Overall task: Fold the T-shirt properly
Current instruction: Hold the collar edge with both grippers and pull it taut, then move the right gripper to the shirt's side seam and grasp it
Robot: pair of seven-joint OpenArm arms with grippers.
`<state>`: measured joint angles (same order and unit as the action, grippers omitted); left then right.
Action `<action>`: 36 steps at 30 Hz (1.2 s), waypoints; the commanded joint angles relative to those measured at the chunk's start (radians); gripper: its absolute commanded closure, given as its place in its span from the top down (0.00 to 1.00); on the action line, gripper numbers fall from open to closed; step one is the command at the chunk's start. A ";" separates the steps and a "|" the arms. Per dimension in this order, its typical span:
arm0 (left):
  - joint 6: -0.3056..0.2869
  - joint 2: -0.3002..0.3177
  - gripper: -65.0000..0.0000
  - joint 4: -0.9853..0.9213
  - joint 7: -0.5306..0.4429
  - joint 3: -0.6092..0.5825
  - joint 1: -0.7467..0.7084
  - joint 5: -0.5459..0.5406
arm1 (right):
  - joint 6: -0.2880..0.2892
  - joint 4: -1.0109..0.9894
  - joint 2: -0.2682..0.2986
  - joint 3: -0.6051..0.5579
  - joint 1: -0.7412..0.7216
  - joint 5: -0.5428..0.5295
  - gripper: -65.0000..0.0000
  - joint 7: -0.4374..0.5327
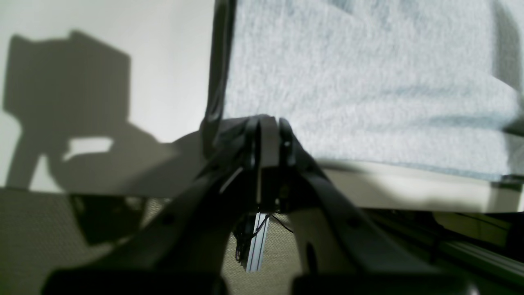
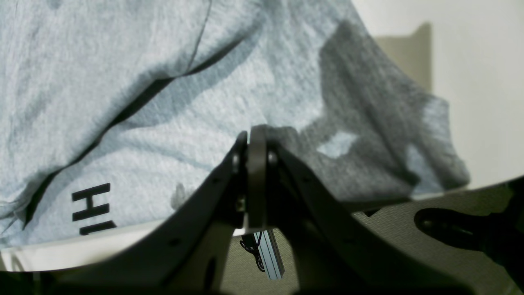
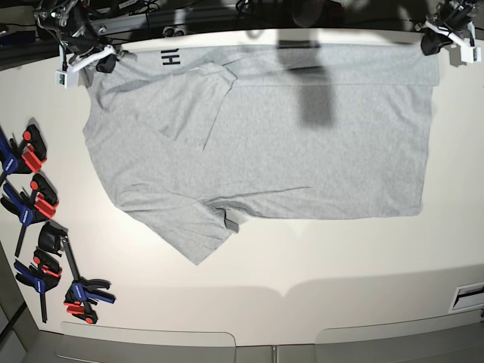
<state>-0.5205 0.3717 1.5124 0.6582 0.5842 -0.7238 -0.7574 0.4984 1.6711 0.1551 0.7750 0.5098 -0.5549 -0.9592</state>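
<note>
Base view, taken from its left edge across with the T-shirt (image 3: 287,144) as the landmark: a row of red, blue and black clamps (image 3: 34,208) lies on the white table (image 3: 318,280) well to the left of the shirt, apart from it. Above them, at the shirt's upper left corner, sits the right gripper (image 3: 106,60), touching the folded-over top edge just beside the black letters (image 3: 170,57) printed there. The shirt itself is spread flat across the middle of the table, light grey, one short sleeve angled down toward the lower left, its upper edge turned over in a narrow band running the whole width. A dark shadow falls on the fabric right of centre. At the shirt's upper right corner the left gripper (image 3: 432,44) meets the same folded band.

Right wrist view: the right gripper (image 2: 253,141) has its jaws drawn together with the tip buried in grey cloth; whether cloth is actually pinched between them cannot be told. Block lettering (image 2: 92,209) shows to the lower left of the tip.

Left wrist view: the left gripper (image 1: 266,123) is likewise closed, its tip at the shirt's (image 1: 368,90) edge, bare table (image 1: 163,61) to its left; a pinch cannot be confirmed.
</note>
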 commanded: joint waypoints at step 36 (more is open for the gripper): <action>0.083 0.011 0.30 0.455 0.006 -0.002 -0.033 0.192 | 0.000 -0.080 0.233 -0.055 -0.603 0.005 0.48 0.084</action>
<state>-0.4427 0.3737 1.9526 0.6846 0.5751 -0.7490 -0.5560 0.4988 1.5650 0.3695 0.7147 -0.0818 -0.5381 -0.8970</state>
